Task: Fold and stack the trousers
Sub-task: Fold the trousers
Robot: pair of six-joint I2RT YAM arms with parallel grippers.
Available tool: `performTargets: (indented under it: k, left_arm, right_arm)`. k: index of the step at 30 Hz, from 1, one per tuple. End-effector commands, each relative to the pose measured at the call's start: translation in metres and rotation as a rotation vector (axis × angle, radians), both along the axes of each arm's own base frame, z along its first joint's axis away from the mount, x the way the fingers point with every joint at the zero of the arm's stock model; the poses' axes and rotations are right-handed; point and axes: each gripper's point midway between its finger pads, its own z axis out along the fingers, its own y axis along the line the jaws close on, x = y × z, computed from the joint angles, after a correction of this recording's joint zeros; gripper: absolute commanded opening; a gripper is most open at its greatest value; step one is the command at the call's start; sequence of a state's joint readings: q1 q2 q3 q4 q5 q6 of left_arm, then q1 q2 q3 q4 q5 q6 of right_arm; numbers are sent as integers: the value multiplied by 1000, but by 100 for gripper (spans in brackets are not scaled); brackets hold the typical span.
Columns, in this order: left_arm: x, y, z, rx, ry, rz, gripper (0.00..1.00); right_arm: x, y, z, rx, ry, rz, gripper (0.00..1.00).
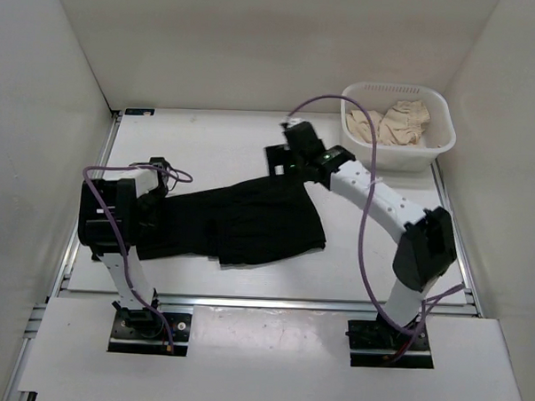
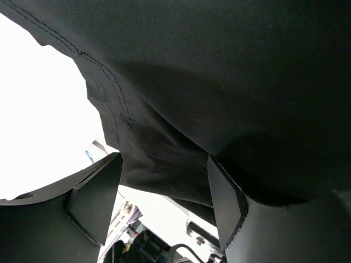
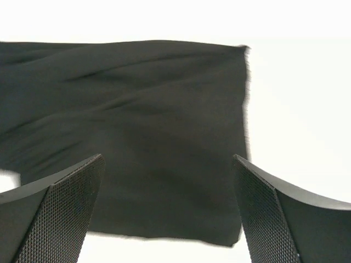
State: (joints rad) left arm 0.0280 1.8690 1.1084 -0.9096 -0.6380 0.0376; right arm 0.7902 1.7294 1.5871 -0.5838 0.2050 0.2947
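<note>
White basket holding beige cloth, trousers under wide-open empty right gripper, fabric between left gripper parted jaws, grip unclear

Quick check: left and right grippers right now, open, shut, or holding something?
Left gripper: open, trousers fabric sagging loosely between its fingers.
Right gripper: open, empty, above the trousers.

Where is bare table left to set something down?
Bare: the far-left strip between the soft black trousers and the back wall, left of the white plastic basket. Crowded: the middle, under the trousers and right arm.
</note>
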Motion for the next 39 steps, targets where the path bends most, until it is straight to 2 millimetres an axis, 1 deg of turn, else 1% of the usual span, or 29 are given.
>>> performTargets:
  k: [1,2,5,9,11,12,14,15,16,18,19,20,21,22,23,24,25,26,28,29,30,32,33,34,35,36,37,38,39]
  left_arm:
    - [15,-17,-3,-104,-118,30,76]
    - [13,-17,-2,-104,-108,31,76]
    - [11,-17,3,-104,-102,31,76]
    - [11,-16,11,-95,-121,30,76]
    - [12,-13,21,-94,-149,38,79]
    - [13,-13,26,-94,-154,37,80]
    - [10,-9,37,-112,-182,63,82]
    - [10,-8,41,-120,-198,71,83]
    - [7,-6,48,-127,-217,81,85]
    - [6,-3,51,-154,-233,109,87]
    - [6,-3,54,-154,-244,108,87]
    - [5,-1,53,-163,-245,120,87]
    - [5,-4,47,-182,-230,121,87]
    - [4,-7,38,-198,-197,124,87]
    - [5,-14,31,-215,-174,105,87]
    - [12,-21,29,-238,-172,93,87]
    - [16,-26,25,-254,-162,82,87]
    - [21,-37,16,-280,-135,59,87]
    - [45,-66,12,-412,-157,28,87]
    - [50,-81,2,-467,-123,17,87]
    - [62,-111,4,-563,-125,-27,87]
    - [74,-136,1,-623,-115,-72,88]
    - [76,-153,-10,-651,-77,-97,88]
    - [89,-168,-6,-698,-96,-121,88]
    - [93,-179,-7,-735,-86,-129,88]
    - [95,-190,-13,-773,-67,-134,88]
    - [93,-209,-11,-839,-49,-151,88]
    - [97,-219,-8,-875,-52,-163,88]
    - [97,-227,-8,-901,-45,-171,88]
  right_arm:
    - [-8,-40,-103,-2,342,-87,99]
    - [3,-52,-109,29,350,-117,99]
    - [19,-69,-134,61,385,-163,99]
    - [12,-84,-172,57,491,-196,99]
    - [2,-81,-181,60,550,-179,97]
    - [-7,-82,-186,59,575,-161,91]
    - [-27,-89,-202,61,638,-159,47]
    - [-33,-85,-196,95,646,-134,26]
    - [-34,-92,-196,110,663,-157,0]
    - [-40,-102,-184,147,671,-179,0]
    - [-33,-117,-176,176,654,-229,0]
    - [-27,-130,-153,200,601,-279,0]
    - [-22,-155,-142,202,590,-367,0]
    - [-21,-171,-131,197,571,-421,0]
    - [-15,-184,-103,213,498,-455,0]
    - [-19,-202,-89,191,495,-499,0]
    - [-5,-211,-60,166,403,-524,0]
    - [-5,-216,-36,145,338,-516,0]
    - [-14,-207,-13,76,307,-496,0]
    - [-9,-197,10,81,253,-481,0]
    - [-14,-176,12,53,247,-436,0]
    - [-15,-144,0,23,308,-388,0]
    - [-14,-109,15,56,296,-344,0]
    - [-10,-87,-7,19,362,-319,0]
    - [-8,-68,-10,13,374,-297,0]
    - [-14,-38,-12,11,389,-260,0]
    - [3,-9,-14,16,379,-248,0]
    - [-6,10,-19,-13,406,-219,0]
    - [-5,23,-21,-18,415,-213,0]
